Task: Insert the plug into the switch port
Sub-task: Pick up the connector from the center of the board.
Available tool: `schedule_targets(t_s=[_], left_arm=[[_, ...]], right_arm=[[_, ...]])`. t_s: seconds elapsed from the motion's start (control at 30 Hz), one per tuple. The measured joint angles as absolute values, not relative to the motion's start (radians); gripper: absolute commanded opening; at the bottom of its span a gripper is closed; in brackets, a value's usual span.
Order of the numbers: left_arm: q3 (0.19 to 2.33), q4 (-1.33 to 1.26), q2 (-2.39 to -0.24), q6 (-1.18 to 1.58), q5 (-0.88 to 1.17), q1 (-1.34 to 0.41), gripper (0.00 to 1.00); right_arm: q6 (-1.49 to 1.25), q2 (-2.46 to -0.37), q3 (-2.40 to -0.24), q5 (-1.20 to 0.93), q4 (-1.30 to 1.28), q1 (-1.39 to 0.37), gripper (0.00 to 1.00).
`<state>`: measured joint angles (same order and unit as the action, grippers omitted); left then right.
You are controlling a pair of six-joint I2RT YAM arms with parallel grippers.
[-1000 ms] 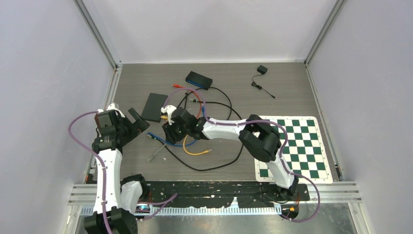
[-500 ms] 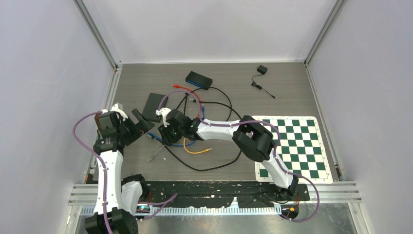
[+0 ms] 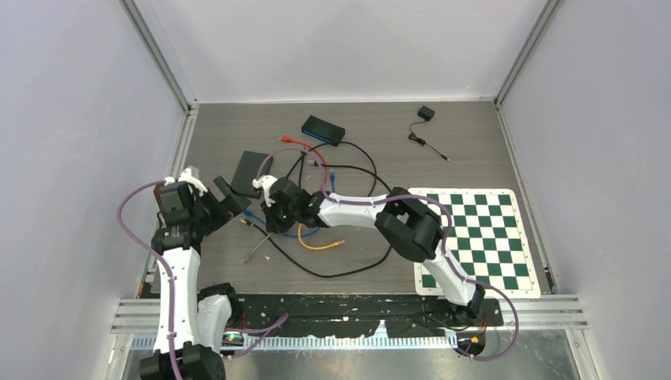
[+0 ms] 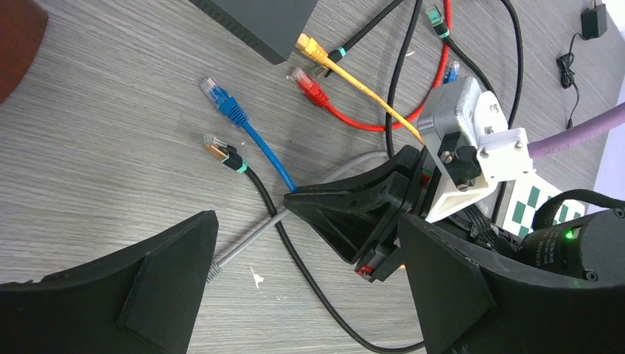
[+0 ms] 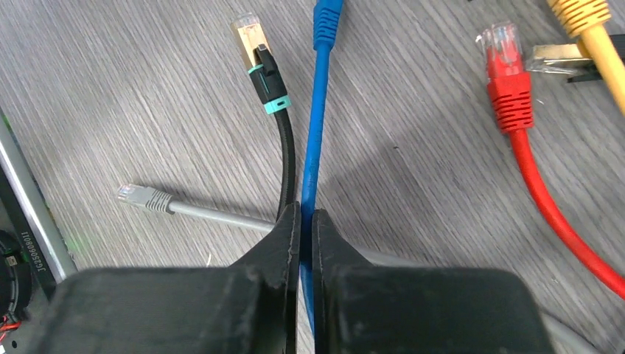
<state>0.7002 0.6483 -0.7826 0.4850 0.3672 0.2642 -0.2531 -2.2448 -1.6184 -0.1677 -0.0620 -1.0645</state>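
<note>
My right gripper [image 5: 306, 214] is shut on the blue cable [image 5: 313, 133], a short way behind its blue plug [image 5: 326, 15]. The plug points away from the fingers and lies low over the wooden table. From above, the right gripper [image 3: 269, 218] sits in the cable tangle at centre left. Two flat boxes could be the switch: a dark grey one [image 3: 252, 172] just beyond the gripper and a black one with a blue front edge farther back. No port shows in any view. My left gripper [image 3: 229, 198] hangs open to the left, facing the right gripper [image 4: 295, 203], with nothing between its fingers.
Around the blue plug lie a black cable with a gold plug [image 5: 250, 33], a grey plug [image 5: 140, 195], a red plug [image 5: 505, 51] and a yellow one [image 5: 582, 11]. A chessboard mat [image 3: 483, 237] covers the right side. A small power adapter [image 3: 426, 113] sits at the back right.
The right gripper moved a little left and closed on the blue cable. The left gripper stayed open and barely moved.
</note>
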Motion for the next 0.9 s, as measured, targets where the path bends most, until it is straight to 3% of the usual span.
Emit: schedule_targets(t_s=[0.2, 0.63, 0.9], left_arm=[[0.698, 0.630, -0.780, 0.478, 0.429, 0.264, 0.92], [0.689, 0.502, -0.767, 0.588, 0.627, 0.264, 0.86], [0.656, 0.307, -0.777, 0.690, 0.742, 0.264, 0.82]], right_arm=[[-0.215, -2.172, -1.582, -0.156, -0.066, -1.041, 0.05], [-0.068, -1.767, -1.302, -0.291, 0.059, -0.913, 0.05], [-0.102, -1.712, -1.147, -0.537, 0.142, -0.791, 0.05]])
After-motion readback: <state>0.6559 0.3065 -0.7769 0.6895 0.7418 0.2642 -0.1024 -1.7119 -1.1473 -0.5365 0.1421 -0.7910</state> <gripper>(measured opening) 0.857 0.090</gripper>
